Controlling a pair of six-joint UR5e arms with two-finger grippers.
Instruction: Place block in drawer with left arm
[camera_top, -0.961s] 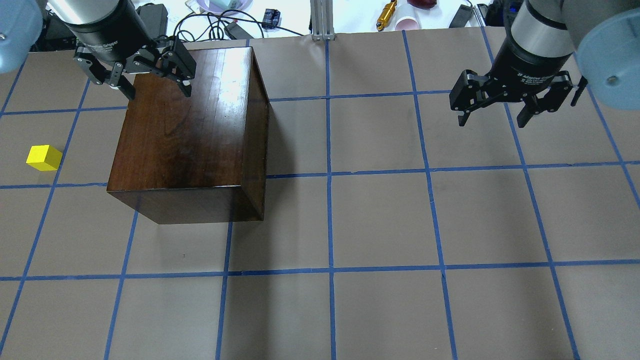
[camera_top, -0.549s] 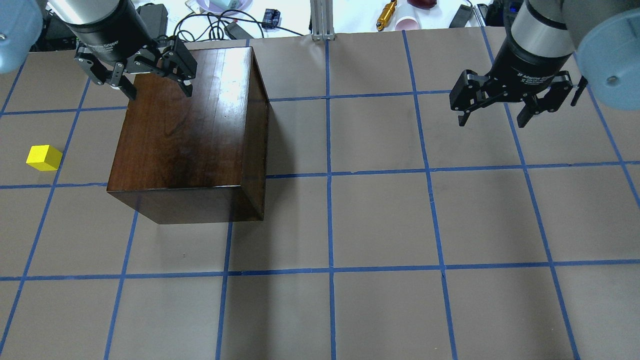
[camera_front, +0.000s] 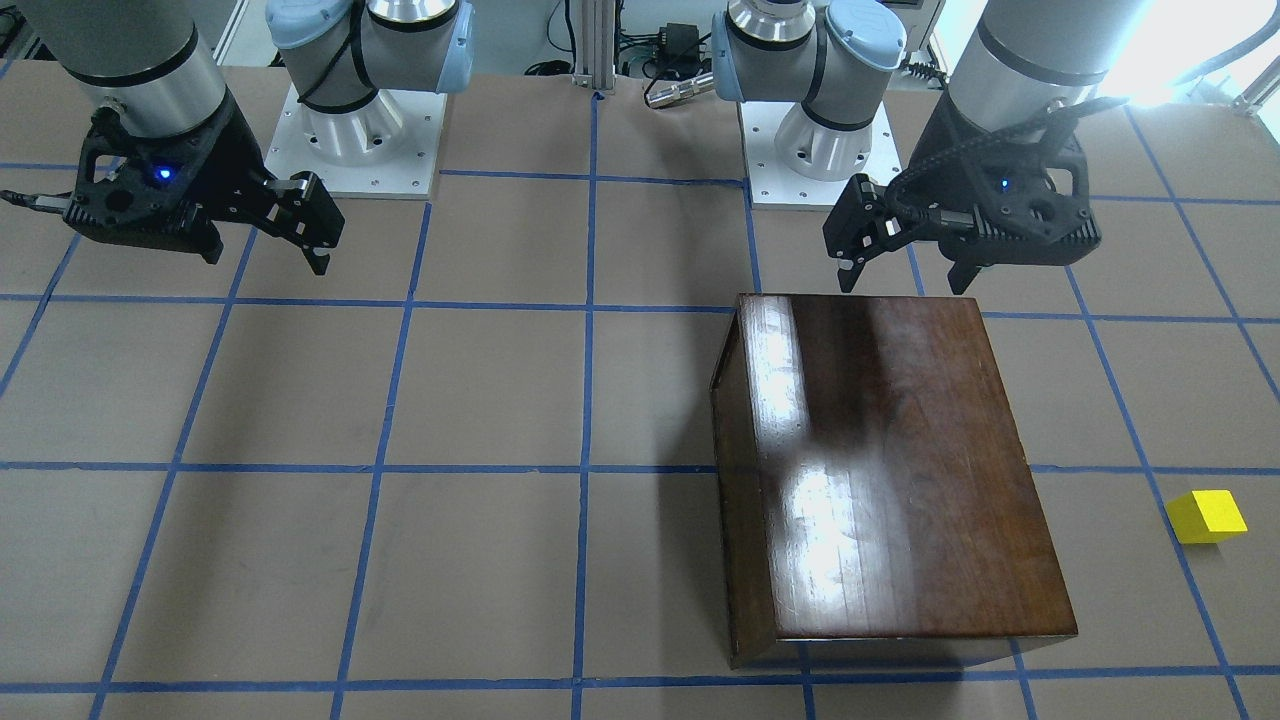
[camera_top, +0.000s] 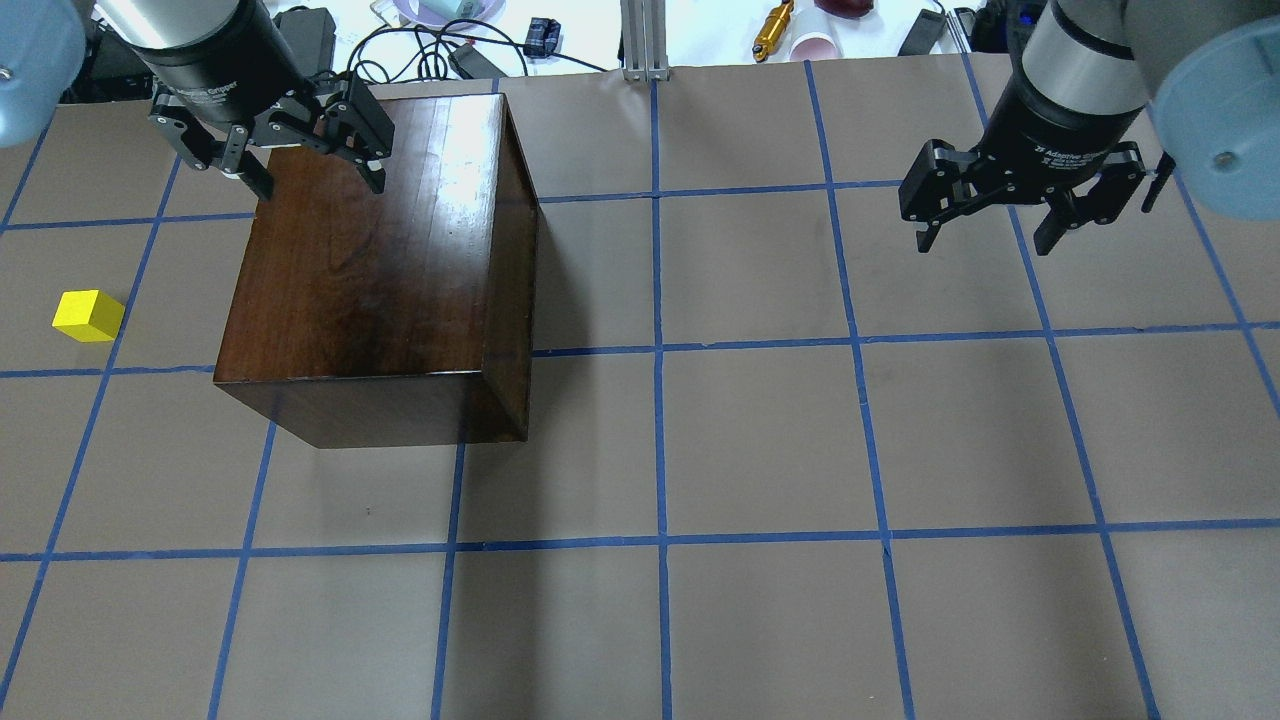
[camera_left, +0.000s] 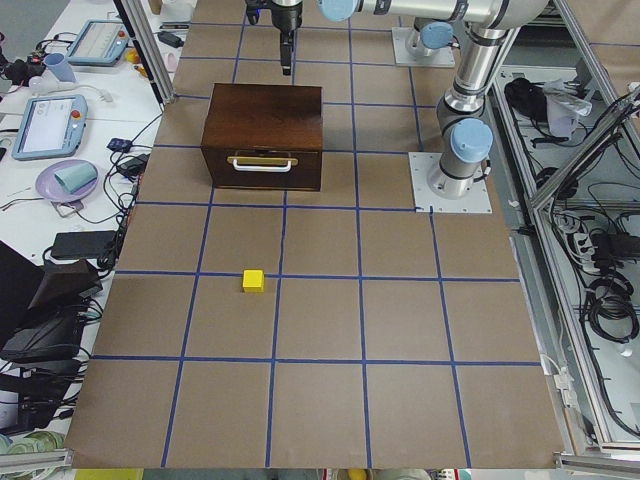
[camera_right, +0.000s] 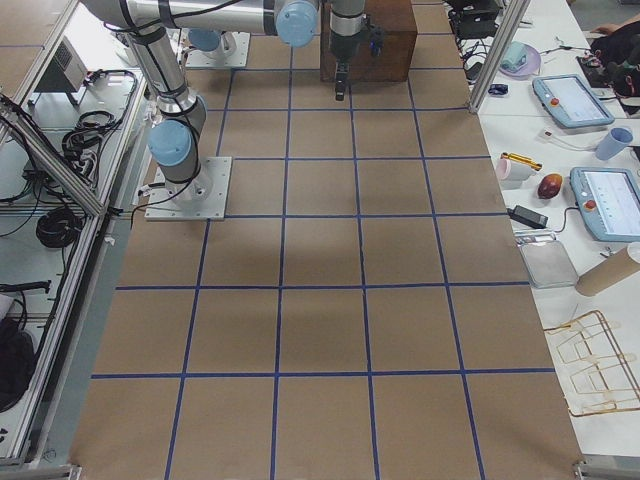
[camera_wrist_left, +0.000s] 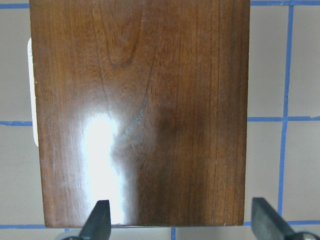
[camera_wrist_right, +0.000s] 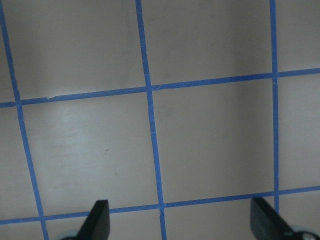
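The yellow block (camera_top: 88, 316) lies on the table left of the dark-brown box (camera_top: 380, 260); it also shows in the front view (camera_front: 1205, 517) and the left view (camera_left: 254, 281). The drawer front (camera_left: 263, 170) with its pale handle is shut flush in the box. My left gripper (camera_top: 318, 183) is open and empty, hovering above the box's far edge (camera_front: 905, 283); its wrist view (camera_wrist_left: 182, 220) looks down on the box top (camera_wrist_left: 140, 110). My right gripper (camera_top: 985, 243) is open and empty over bare table (camera_wrist_right: 180, 220).
Cables, cups and tools (camera_top: 780, 30) lie beyond the far table edge. The two arm bases (camera_front: 350, 120) stand at the robot's side. The brown table (camera_top: 760, 450) has a blue tape grid. Tablets (camera_right: 575, 95) sit on a side bench.
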